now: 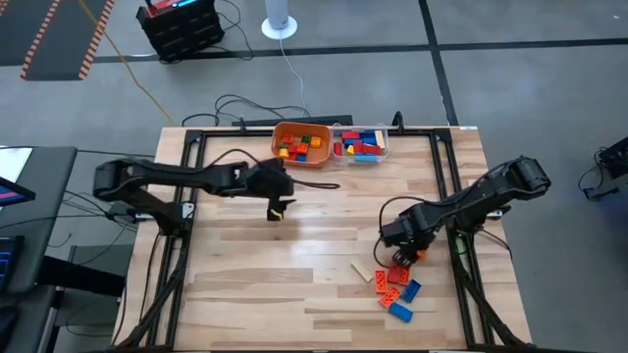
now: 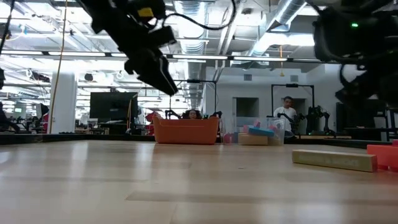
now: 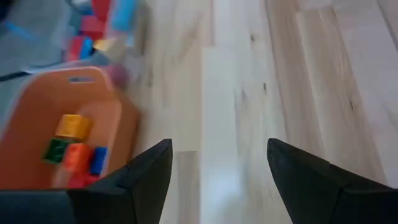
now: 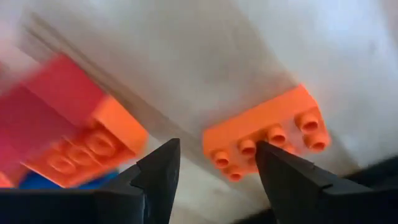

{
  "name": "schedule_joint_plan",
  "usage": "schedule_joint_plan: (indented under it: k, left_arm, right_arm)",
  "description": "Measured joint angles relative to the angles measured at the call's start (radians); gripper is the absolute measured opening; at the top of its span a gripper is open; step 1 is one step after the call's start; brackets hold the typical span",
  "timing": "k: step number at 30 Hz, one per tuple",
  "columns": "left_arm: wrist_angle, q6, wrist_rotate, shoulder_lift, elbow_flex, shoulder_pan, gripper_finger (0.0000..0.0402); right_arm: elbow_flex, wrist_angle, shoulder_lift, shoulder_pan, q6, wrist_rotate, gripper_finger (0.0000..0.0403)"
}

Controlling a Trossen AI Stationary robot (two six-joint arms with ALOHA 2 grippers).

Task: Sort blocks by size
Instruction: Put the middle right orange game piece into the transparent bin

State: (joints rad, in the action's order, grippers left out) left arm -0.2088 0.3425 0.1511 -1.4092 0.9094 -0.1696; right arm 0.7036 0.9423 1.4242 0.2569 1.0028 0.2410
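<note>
Bright, even light falls from ceiling strip lamps [image 2: 37, 25] far behind the table [image 1: 324, 284], whose pale wood shows a soft sheen near its middle. Shadows beneath the arms are faint. Both wrist views are smeared, the orange bowl [image 3: 37, 124] and orange brick [image 4: 267, 134] blurred.

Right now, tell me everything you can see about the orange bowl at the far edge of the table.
The orange bowl is a squarish, smooth tub that looks like plastic, standing upright at the table's far edge. The clear container sits right beside it, too close to tell if they touch. Inside lie small bricks in yellow, green, orange, blue and red. The left wrist view shows a slot-like handle hole near its rim. The left gripper, open and empty, hangs nearby without touching it.
</note>
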Motion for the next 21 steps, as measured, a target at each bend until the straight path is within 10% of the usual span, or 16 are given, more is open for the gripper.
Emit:
schedule_joint_plan:
  k: [11,21]
  left_arm:
    - [-0.009,-0.009,0.059,0.115,-0.026,0.0,0.0254]
    - [-0.099,-0.092,0.036,0.115,-0.026,0.015,0.0254]
  right_arm:
    - [0.215,0.041,0.001,-0.048,-0.315,-0.398,0.0244]
    - [0.186,0.104,0.003,-0.097,-0.016,-0.344,0.0244]
